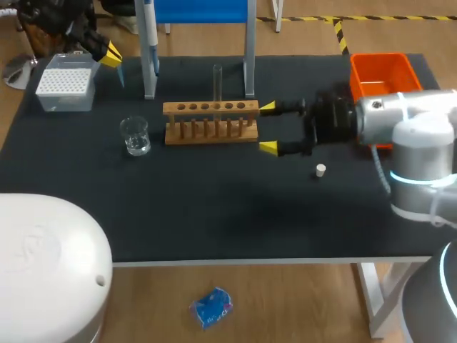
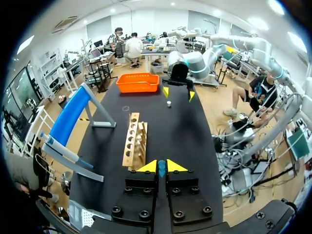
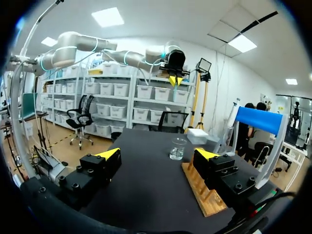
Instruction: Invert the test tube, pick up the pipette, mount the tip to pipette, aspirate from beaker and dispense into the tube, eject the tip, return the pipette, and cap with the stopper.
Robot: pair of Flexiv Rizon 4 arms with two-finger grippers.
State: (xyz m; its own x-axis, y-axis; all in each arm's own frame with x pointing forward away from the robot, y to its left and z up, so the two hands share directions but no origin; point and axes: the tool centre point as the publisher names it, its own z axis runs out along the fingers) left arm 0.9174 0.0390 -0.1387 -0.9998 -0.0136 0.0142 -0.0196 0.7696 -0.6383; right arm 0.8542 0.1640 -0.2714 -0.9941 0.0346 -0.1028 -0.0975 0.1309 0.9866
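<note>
While the clear glass test tube stands upright in the pale wooden rack, the right gripper hangs wide open at its end, probably ready to steady it; the left gripper, by the white plastic tip box, pinches a small blue piece

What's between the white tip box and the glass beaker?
Nothing. In the head view, only bare black table lies between the white pipette tip box and the clear glass beaker.

No legible text, labels, numbers or signs appear on the worktop or anything standing on it.
</note>
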